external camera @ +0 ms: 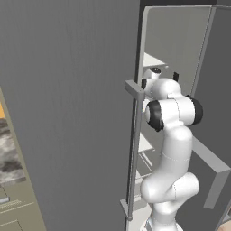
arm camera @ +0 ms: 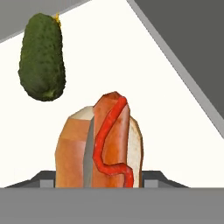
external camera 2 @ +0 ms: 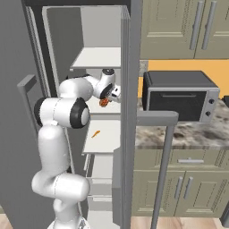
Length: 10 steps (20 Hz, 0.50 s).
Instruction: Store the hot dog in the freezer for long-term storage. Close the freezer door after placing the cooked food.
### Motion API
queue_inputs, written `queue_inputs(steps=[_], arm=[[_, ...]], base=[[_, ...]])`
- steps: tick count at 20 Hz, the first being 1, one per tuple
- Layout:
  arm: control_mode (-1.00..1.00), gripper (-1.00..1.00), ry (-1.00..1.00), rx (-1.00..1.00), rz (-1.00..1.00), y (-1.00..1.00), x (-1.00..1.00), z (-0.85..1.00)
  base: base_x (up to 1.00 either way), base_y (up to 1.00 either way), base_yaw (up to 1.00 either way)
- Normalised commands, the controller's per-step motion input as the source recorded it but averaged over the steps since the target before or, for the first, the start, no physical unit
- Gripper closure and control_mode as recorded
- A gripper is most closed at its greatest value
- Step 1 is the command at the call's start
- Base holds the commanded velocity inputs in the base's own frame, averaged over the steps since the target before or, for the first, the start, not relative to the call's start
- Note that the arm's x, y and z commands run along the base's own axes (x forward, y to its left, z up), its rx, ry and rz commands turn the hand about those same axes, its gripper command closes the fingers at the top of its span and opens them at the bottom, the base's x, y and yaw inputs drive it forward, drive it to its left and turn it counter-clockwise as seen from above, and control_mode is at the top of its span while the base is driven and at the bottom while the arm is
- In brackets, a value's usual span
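My gripper reaches into the open freezer at its middle shelf and is shut on the hot dog. In the hand view the hot dog, an orange-red sausage with a red squiggle in a tan bun, stands between the finger tips of the gripper over the white shelf. I cannot tell whether it touches the shelf. The freezer door stands swung out, edge-on to the right of the arm, its bar handle pointing right. From the left base, the freezer door is right of the arm.
A dark green pickle lies on the same shelf beyond the hot dog. A small orange item lies on the shelf below. The wider grey door at left is shut. A toaster oven sits on the counter beyond the open door.
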Motion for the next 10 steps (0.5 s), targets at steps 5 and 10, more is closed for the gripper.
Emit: queue_inputs(steps=[5,10], arm=[[-1.00,1.00,0.00,0.00,0.00,0.00,0.35,-0.43],[-1.00,1.00,-0.01,0.00,0.00,0.00,0.21,-0.42]], base=[[0.00,0.00,0.00],[0.00,0.00,0.00]])
